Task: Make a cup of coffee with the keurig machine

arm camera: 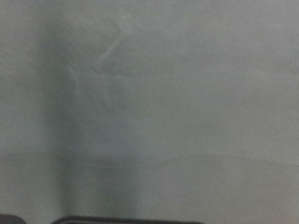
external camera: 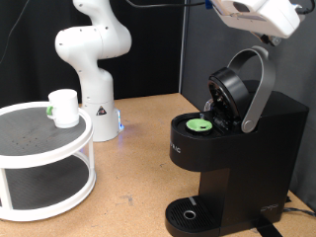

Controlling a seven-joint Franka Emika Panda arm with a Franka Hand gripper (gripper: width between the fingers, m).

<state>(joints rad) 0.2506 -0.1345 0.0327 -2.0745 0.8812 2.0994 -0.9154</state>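
Observation:
The keurig machine (external camera: 237, 148) stands at the exterior view's right, black and boxy, with its lid (external camera: 232, 94) and silver-grey handle (external camera: 259, 84) raised. A green-topped pod (external camera: 200, 125) sits in the open chamber. The drip base (external camera: 190, 214) below it holds nothing. The cup (external camera: 65, 108), small and white, rests on the upper tier of a round white stand (external camera: 39, 148) at the exterior view's left. The gripper's white body (external camera: 262, 15) shows in the exterior view's top right corner, above the raised handle and touching nothing; its fingertips show just under it. The wrist view is a blurred grey surface.
The arm's white base (external camera: 94, 69) stands behind the stand on the wooden table (external camera: 138, 168). The cup's handle is green. A dark curtain hangs at the back. A cable runs off the machine's lower right.

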